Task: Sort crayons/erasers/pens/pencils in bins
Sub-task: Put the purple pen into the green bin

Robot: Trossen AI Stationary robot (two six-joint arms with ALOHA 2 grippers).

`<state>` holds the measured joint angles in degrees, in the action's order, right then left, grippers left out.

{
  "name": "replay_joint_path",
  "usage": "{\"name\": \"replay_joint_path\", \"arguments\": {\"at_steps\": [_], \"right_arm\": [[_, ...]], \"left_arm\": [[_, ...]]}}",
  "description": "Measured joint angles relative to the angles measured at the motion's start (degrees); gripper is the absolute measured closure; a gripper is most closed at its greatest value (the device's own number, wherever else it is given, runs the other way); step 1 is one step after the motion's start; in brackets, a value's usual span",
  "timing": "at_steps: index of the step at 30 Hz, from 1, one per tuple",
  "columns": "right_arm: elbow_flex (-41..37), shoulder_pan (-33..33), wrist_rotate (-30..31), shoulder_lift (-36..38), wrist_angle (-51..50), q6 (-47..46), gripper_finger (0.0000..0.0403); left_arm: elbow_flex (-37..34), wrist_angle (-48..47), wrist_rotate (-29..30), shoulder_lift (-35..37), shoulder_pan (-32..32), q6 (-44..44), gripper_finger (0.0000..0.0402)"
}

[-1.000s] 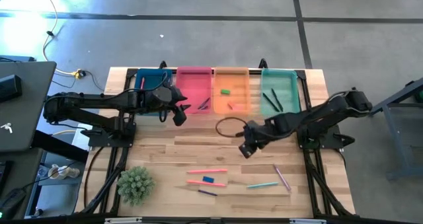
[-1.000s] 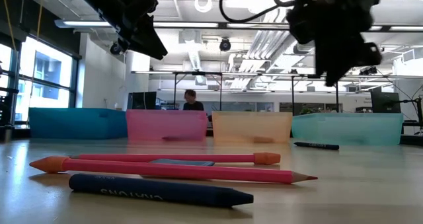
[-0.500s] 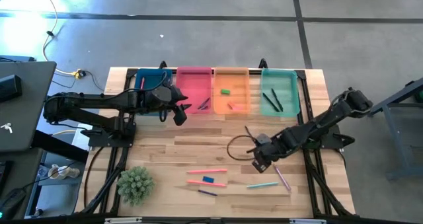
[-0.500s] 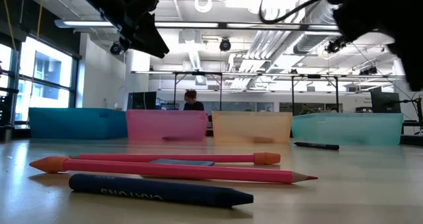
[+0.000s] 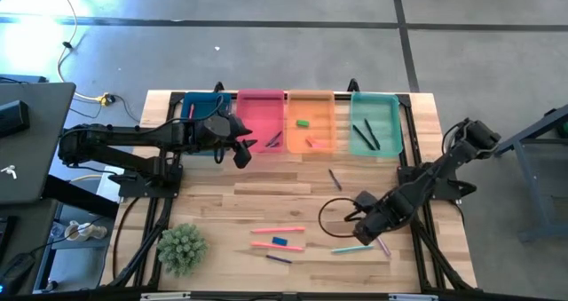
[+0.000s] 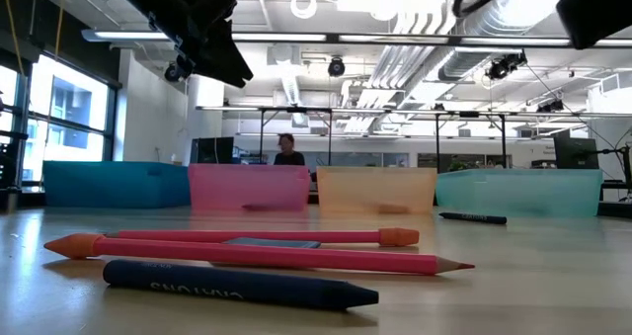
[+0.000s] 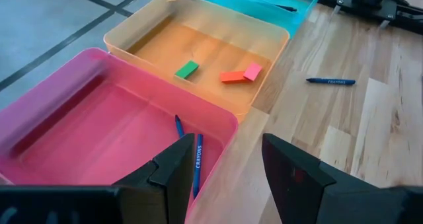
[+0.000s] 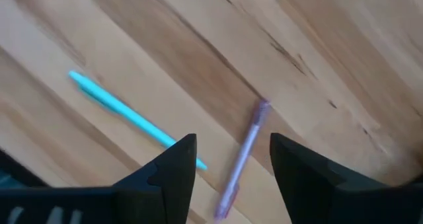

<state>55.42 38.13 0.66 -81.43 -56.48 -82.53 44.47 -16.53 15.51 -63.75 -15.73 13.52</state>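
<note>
The right gripper (image 5: 368, 233) swings away from the middle of the table (image 5: 266, 201) toward the front right, now low over a purple pen (image 8: 241, 156) and a teal pen (image 8: 135, 120), fingers spread wider than before.

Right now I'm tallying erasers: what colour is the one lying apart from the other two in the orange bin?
Green eraser, clearest in the left wrist view.
</note>
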Motion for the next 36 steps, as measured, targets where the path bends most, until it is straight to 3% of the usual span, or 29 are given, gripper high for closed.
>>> {"name": "replay_joint_path", "arguments": {"at_steps": [8, 15, 36], "right_arm": [[0.0, 4.6, 1.0, 0.0, -1.6, -6.4, 0.0217], [0.0, 6.7, 5.4, 0.0, -1.9, -12.7, 0.0217], [-0.1, 9.3, 1.4, -9.2, 0.1, -18.2, 0.0217]], "left_arm": [[0.0, 0.0, 0.0, 0.0, 0.0, 0.2, 0.0239], [0.0, 0.0, 0.0, 0.0, 0.0, 2.9, 0.0239], [0.0, 0.0, 0.0, 0.0, 0.0, 2.9, 0.0239]]}}
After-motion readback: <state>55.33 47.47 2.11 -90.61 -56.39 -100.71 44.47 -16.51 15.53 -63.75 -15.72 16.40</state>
